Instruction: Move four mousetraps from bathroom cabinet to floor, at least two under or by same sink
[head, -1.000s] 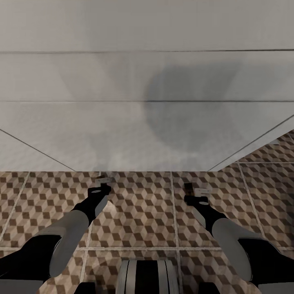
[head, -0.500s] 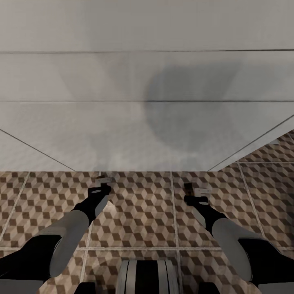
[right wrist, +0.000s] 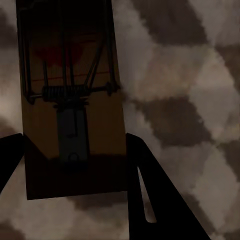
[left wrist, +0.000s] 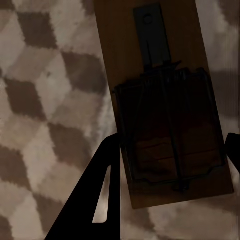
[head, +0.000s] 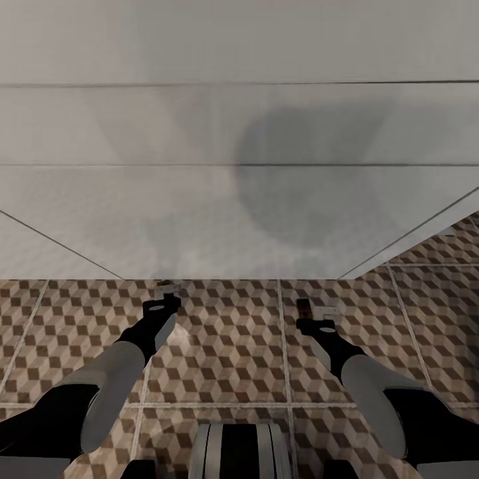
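This looks like a tiled room in a home, likely a bathroom. The floor (head: 226, 346) is laid with large square tiles printed in a brown, tan and cream cube pattern with pale grout lines. A broad, plain white panelled surface (head: 199, 199) with thin seams rises straight from it.

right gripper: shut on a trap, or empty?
Shut on a mousetrap. In the right wrist view its board sits between the two dark fingers of the right gripper, above the cube-pattern floor.
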